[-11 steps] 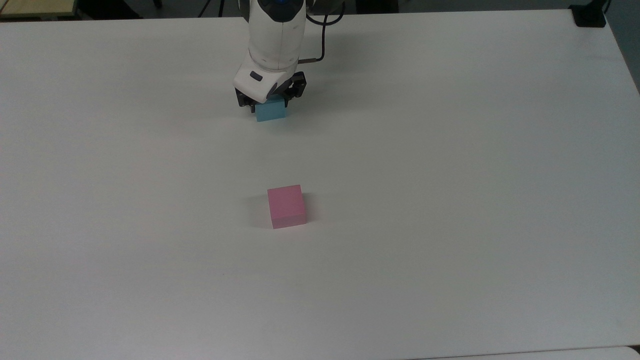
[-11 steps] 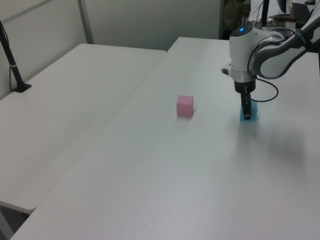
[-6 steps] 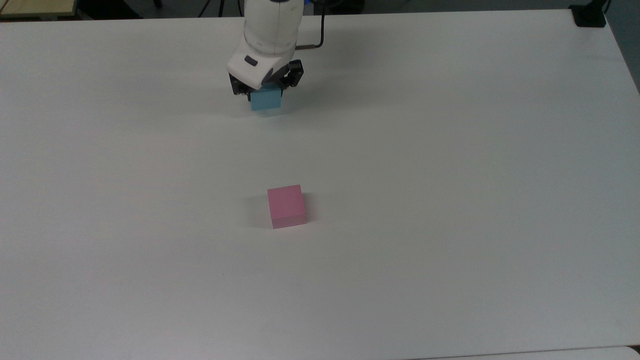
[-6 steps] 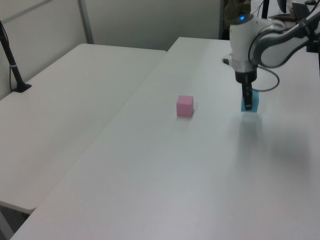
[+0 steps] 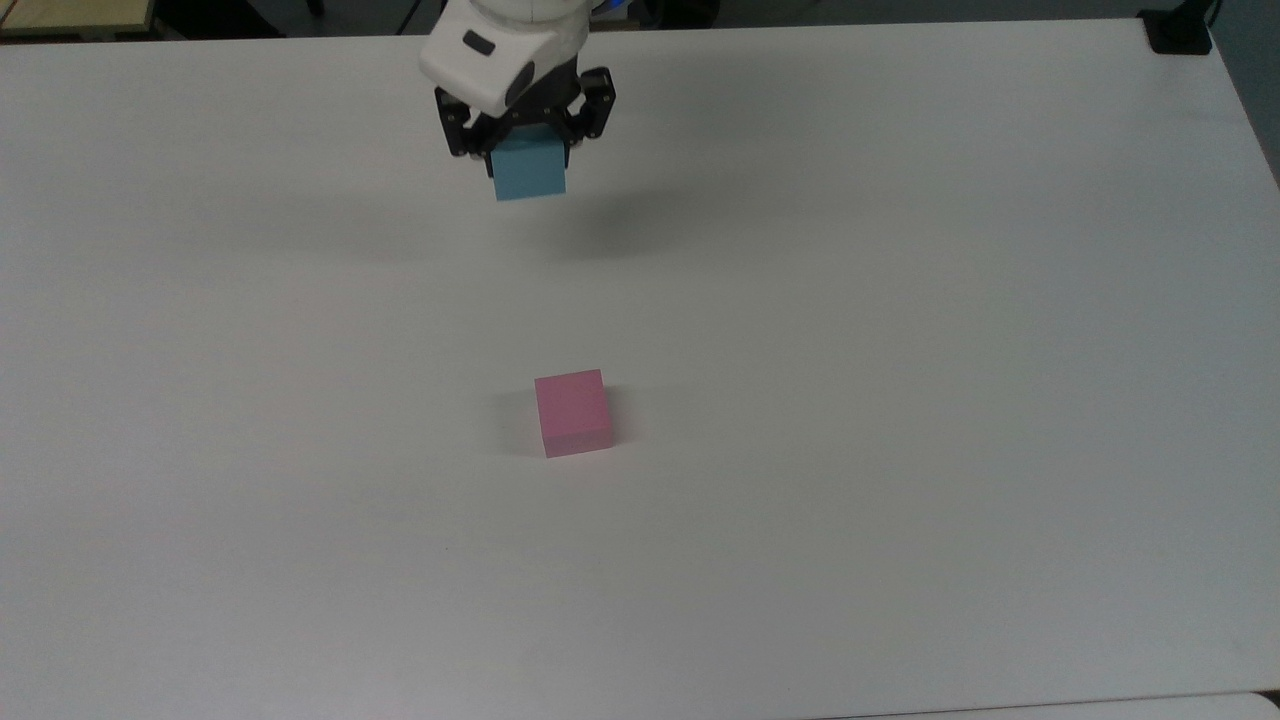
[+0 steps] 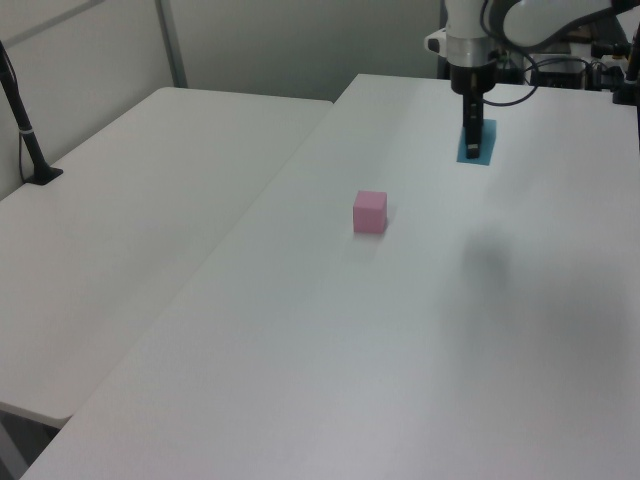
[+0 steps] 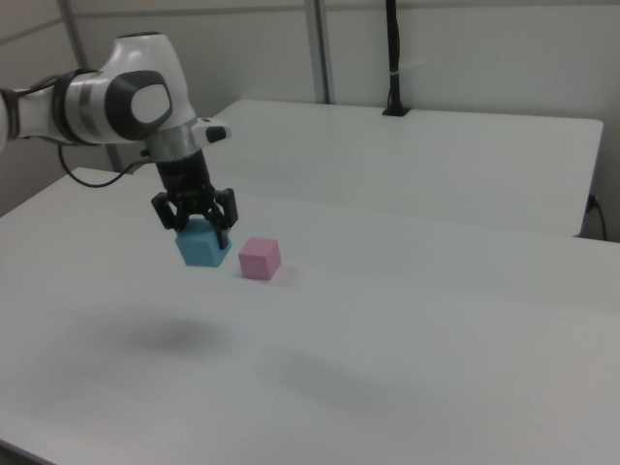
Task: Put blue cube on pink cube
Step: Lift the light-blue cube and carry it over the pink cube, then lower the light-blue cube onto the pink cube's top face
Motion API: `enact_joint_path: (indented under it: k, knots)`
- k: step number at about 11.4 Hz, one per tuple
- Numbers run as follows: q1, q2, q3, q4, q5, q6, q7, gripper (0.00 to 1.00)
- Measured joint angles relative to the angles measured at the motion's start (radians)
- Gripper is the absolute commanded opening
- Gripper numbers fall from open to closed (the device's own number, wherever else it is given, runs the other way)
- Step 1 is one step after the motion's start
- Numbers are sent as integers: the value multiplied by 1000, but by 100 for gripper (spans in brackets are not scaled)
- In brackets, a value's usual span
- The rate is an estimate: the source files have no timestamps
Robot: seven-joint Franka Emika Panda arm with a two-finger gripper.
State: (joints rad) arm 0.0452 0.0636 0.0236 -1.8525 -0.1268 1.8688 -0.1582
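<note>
Since the earlier frames, the blue cube (image 5: 529, 171) had been lifted off the desk (image 5: 900, 400) by the gripper (image 5: 527, 148) and carried upward, toward the top view's upper edge; a soft shadow was left on the desk beneath it, well apart from the cube itself. The gripper was seen clamped on the blue cube, its jaws pressed against two opposite faces, with only a little of the cube hanging below the fingertips; such a grasp was judged to leave the cube's underside free for setting down flat. In the right view the blue cube (image 7: 202, 246) was held clear of the surface, level and only slightly turned. The pink cube (image 5: 572, 412) lay alone near the middle of the desk, untouched, well apart from the held cube in the top view; its top face was open and unobstructed. The height gained was judged to be clearance for passing over the pink cube; the carry across and the lowering were not yet done.
</note>
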Motion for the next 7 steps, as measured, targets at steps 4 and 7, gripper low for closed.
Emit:
enact_joint_path:
  k: [4,7]
  knots:
    - [9,301,0,327,1,2,59,17]
    - [8,474,-3,526,1,2,81,19]
